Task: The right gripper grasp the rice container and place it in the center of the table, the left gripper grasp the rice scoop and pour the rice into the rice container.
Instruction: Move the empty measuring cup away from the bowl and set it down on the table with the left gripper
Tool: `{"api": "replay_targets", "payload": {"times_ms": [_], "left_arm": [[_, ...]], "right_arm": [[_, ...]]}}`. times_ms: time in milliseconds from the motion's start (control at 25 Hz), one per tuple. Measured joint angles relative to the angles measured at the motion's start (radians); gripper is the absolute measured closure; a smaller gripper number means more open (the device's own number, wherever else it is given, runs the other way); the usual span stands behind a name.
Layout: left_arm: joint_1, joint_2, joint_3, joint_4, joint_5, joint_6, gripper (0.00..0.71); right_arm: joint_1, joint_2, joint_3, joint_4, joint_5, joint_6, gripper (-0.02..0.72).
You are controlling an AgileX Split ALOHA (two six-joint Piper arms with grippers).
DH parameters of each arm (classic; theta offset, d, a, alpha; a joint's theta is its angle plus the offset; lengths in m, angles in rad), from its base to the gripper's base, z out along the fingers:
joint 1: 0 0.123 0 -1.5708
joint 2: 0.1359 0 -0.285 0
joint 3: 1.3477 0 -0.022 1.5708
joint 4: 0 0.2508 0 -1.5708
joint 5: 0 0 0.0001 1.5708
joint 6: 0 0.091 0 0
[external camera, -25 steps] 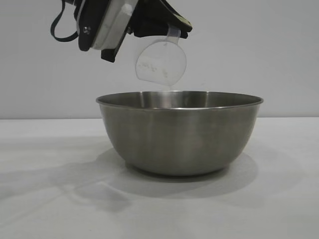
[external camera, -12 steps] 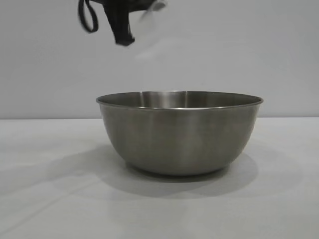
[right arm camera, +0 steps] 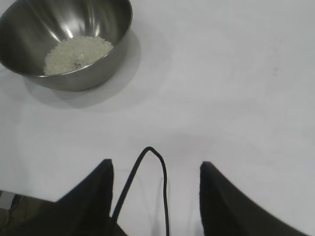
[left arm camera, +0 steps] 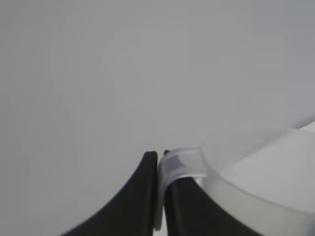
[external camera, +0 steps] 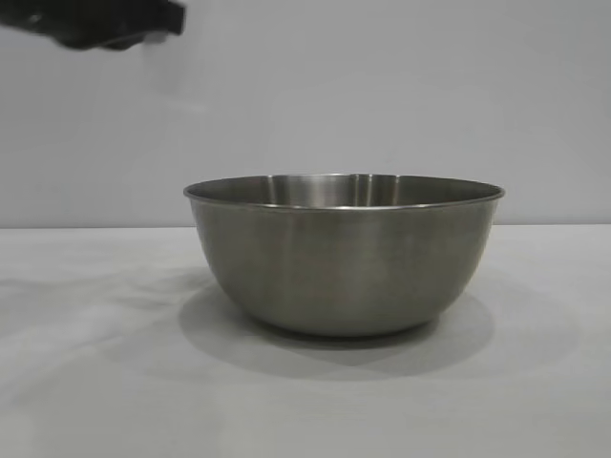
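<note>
white table below, left claw pinched tight on rice scoop handle; right claw half open, empty.

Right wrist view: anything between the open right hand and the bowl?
Nothing. Only bare white table lies between the right hand and the bowl holding rice.

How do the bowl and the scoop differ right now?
The bowl is dull steel and opaque; the scoop is clear plastic. The bowl stands on the table untouched, while the scoop's handle is clamped in the shut left gripper in the air. The bowl holds rice; no rice shows in the scoop. Both are round and open-topped.
</note>
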Motion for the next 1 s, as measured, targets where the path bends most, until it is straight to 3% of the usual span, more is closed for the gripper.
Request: {"api": "replay_targets", "payload": {"times_ms": [240,560,880,920,960,1000], "left_arm": [[0.079,0.107,0.062,-0.006,-0.043,-0.006,0.710],[0.084,0.279,0.062,0.011,-0.043,-0.009,0.710],[0.084,0.298,0.062,0.020,-0.046,-0.034,0.710],[0.084,0.298,0.065,0.021,-0.046,-0.034,0.660],[0.084,0.298,0.072,0.026,-0.047,-0.035,0.660],[0.084,0.298,0.081,0.029,-0.047,-0.035,0.594]], "right_arm": [[0.000,0.000,0.000,0.000,0.000,0.000,0.321],[0.000,0.000,0.000,0.000,0.000,0.002,0.321],[0.000,0.000,0.000,0.000,0.000,0.002,0.321],[0.000,0.000,0.000,0.000,0.000,0.002,0.321],[0.000,0.000,0.000,0.000,0.000,0.002,0.321],[0.000,0.000,0.000,0.000,0.000,0.002,0.321]]}}
